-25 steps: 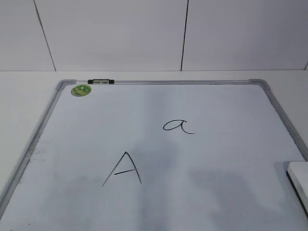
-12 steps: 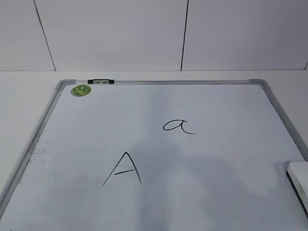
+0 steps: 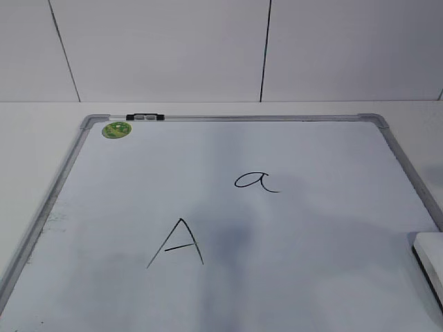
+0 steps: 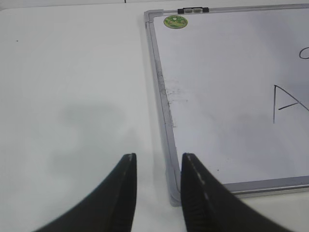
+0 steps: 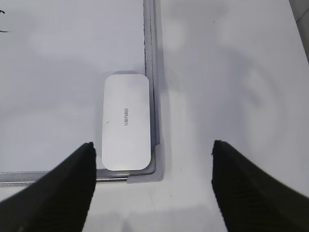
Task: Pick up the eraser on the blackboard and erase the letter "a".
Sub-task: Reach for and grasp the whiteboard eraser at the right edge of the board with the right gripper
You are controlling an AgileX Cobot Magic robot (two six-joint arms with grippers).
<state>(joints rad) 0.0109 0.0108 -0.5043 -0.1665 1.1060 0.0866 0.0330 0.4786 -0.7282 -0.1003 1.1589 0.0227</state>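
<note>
Lying on the blackboard [image 5: 58,72], eraser [image 5: 126,122] sits ahead of right gripper [image 5: 152,186].

I read a cursive letter "a" [image 3: 256,182] mid-frame on the blackboard [image 3: 228,119], a capital "A" [image 3: 177,243] lower left of it, and "deli" on the eraser [image 5: 126,122].

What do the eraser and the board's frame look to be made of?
The eraser: smooth matte white top, rounded corners, small printed logo; likely moulded plastic. The blackboard frame: dull grey strips with rounded corner caps, probably metal with plastic corners, though that's uncertain.
</note>
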